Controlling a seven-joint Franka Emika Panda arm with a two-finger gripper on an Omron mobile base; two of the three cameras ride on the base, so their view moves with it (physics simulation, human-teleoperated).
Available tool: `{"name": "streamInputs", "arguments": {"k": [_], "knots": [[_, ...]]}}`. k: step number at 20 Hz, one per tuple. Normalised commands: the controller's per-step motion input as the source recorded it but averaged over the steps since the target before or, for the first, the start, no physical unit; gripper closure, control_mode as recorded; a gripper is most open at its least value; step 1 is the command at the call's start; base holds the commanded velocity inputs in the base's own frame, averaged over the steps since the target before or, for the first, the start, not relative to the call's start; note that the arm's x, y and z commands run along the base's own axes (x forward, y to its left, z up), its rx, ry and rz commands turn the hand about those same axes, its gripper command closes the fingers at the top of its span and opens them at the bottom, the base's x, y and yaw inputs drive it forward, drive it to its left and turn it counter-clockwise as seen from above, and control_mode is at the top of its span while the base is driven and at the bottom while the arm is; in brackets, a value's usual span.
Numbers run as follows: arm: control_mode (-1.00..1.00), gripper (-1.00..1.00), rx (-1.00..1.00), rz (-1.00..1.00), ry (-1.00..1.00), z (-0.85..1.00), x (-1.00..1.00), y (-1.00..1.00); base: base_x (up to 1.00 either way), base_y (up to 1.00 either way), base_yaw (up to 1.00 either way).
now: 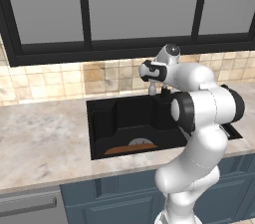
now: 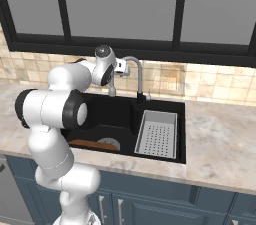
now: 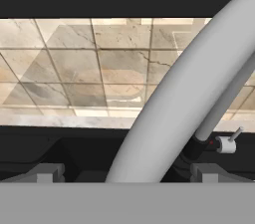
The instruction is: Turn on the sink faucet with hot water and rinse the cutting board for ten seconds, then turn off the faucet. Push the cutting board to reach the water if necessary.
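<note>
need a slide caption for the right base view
Open gripper raised beside the sink faucet, cutting board lying in the sink, no water running.

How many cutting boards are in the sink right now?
1. The cutting board lies at the sink's near edge, beside the drain; the arm could hide others.

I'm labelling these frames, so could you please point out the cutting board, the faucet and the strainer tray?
cutting board (image 2: 86,144): right base view, middle of its top face.
sink faucet (image 2: 139,76): right base view, upright tube.
strainer tray (image 2: 157,134): right base view, perforated floor.
</note>
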Motion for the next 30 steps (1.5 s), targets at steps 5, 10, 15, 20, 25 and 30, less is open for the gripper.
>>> {"name": "streamInputs", "arguments": {"k": [5,10,15,20,25,30], "knots": [[-1.0,-1.0,0.0,0.0,0.0,0.0,0.17,0.28,0.0,0.0,0.0],[-1.0,-1.0,0.0,0.0,0.0,0.0,0.08,0.17,0.0,0.0,0.0],[-1.0,-1.0,0.0,0.0,0.01,0.0,0.0,0.01,0.0,0.0,0.0],[-1.0,-1.0,0.0,-0.01,0.0,0.0,0.0,0.0,0.0,0.0,0.0],[-1.0,-1.0,0.0,0.0,0.0,0.03,0.0,0.0,0.0,0.0,0.0],[-1.0,-1.0,0.0,0.0,0.0,0.2,-0.1,0.0,0.0,0.0,0.0]]}}
